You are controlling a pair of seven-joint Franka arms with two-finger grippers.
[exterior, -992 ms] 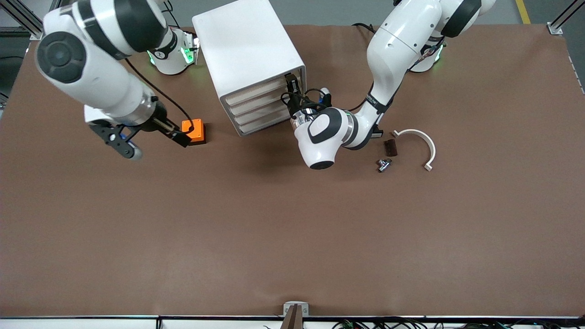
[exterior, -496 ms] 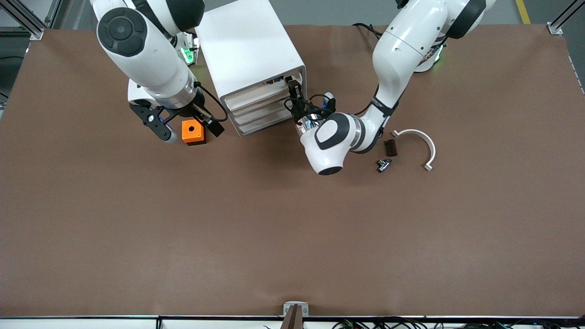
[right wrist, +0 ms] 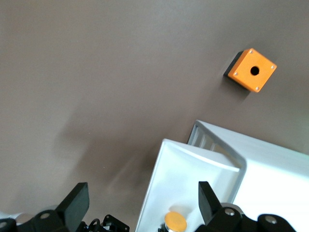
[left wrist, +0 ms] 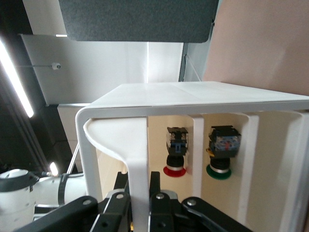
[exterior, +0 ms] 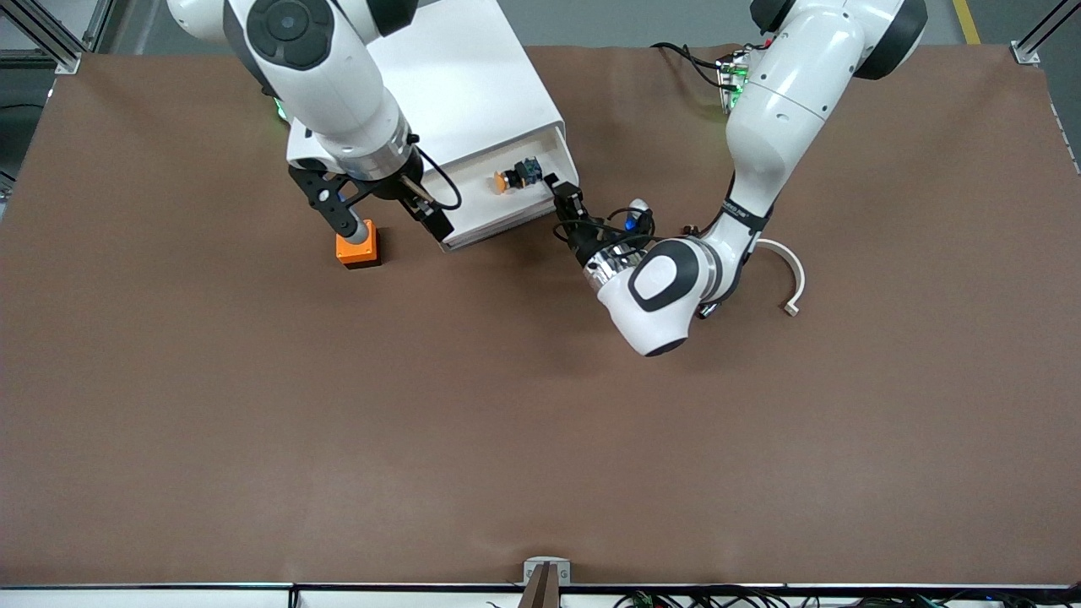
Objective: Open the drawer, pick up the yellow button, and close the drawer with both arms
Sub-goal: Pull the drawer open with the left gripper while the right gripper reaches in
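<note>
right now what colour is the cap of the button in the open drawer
Orange, on the button; clearest in the front view.

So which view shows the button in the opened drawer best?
The front view: the button lies whole in the open drawer, orange cap and dark body both visible. The right wrist view catches only its orange cap at the frame edge. The left wrist view doesn't clearly show it.

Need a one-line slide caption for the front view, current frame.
Left gripper shut on the pulled-out top drawer, exposing the orange-capped button; right gripper hangs open over the drawer's corner by the orange cube.
</note>
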